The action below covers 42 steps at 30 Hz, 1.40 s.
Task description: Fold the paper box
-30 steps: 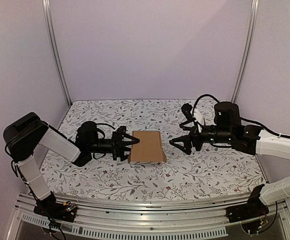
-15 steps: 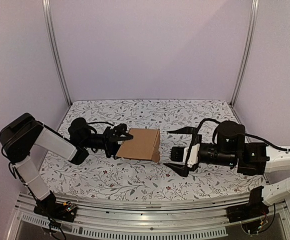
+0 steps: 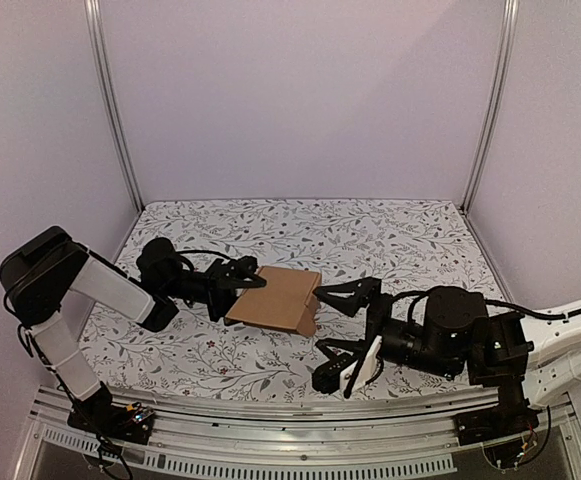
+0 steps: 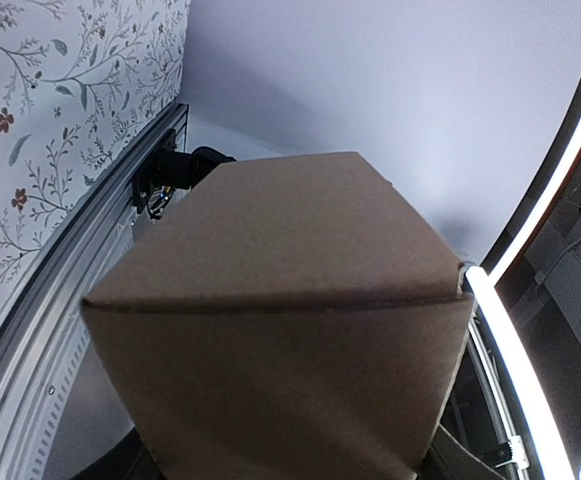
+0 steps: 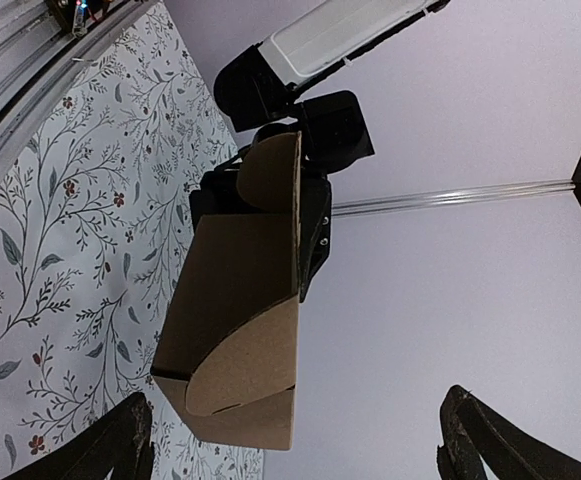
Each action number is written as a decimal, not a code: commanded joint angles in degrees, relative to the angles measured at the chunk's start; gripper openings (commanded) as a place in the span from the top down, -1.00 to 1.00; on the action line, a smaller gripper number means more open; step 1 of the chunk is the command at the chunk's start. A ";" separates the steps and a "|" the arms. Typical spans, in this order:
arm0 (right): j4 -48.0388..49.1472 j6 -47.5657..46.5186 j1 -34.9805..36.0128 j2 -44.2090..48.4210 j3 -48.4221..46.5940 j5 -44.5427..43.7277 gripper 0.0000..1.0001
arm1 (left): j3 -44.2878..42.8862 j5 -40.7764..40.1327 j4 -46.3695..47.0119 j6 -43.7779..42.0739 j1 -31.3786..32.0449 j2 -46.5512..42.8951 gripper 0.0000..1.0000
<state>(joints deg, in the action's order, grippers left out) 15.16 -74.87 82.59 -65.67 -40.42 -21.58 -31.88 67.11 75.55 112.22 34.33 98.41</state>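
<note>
The left end effector grasps the paper box by its left end, holding it tilted and seemingly clear of the desk. That likely presents the flapped right end to the right end effector, released wide just beside it.

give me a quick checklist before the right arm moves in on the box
1. Left tool gripping the paper box at its left end: ok.
2. Right tool open wide: ok.
3. Right tool apart from the box, no contact: ok.
4. Box lined up between the right tool's fingers in the right wrist view: ok.
5. Box lifted clear of the table: cannot tell; it hangs tilted.
6. Flaps all tucked: not ok, a rounded flap sticks out at the right end.
</note>
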 commanded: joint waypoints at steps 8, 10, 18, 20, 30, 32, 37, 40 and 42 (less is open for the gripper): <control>7.20 -9.26 3.36 -6.29 1.09 -6.01 -0.98 | 0.68 2.98 11.81 -0.56 3.55 -4.78 1.00; 8.48 -9.79 3.54 -7.01 1.09 -6.13 -0.97 | 0.72 3.43 11.81 -0.77 4.03 -5.45 1.00; 14.67 -11.47 3.63 -7.92 2.19 -7.69 -0.94 | 1.50 4.20 11.80 -2.25 5.93 -7.00 1.00; 15.23 -11.52 3.63 -7.90 2.48 -7.78 -0.90 | 1.49 4.28 11.81 -2.68 6.62 -7.05 1.00; 15.52 -11.64 4.16 -7.50 2.72 -8.31 -0.54 | 0.53 4.51 11.81 -2.84 7.59 -7.51 1.00; 15.52 -11.45 4.21 -7.31 2.80 -8.68 -0.47 | 0.39 4.56 11.78 -2.72 7.67 -7.57 1.00; 15.52 -10.72 4.20 -6.67 3.07 -8.91 -0.27 | 0.18 4.56 11.81 -2.75 7.69 -7.32 0.98; 15.52 -9.96 4.29 -6.46 3.16 -9.07 -0.17 | 0.55 4.13 11.81 -3.04 7.64 -6.91 0.76; 15.52 -9.21 4.32 -6.34 3.31 -9.22 -0.12 | 0.73 3.63 11.80 -3.43 7.60 -6.39 0.52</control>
<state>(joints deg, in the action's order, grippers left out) 28.77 -85.47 86.63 -73.10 -37.82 -29.47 -31.03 70.06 76.42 109.54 40.99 91.53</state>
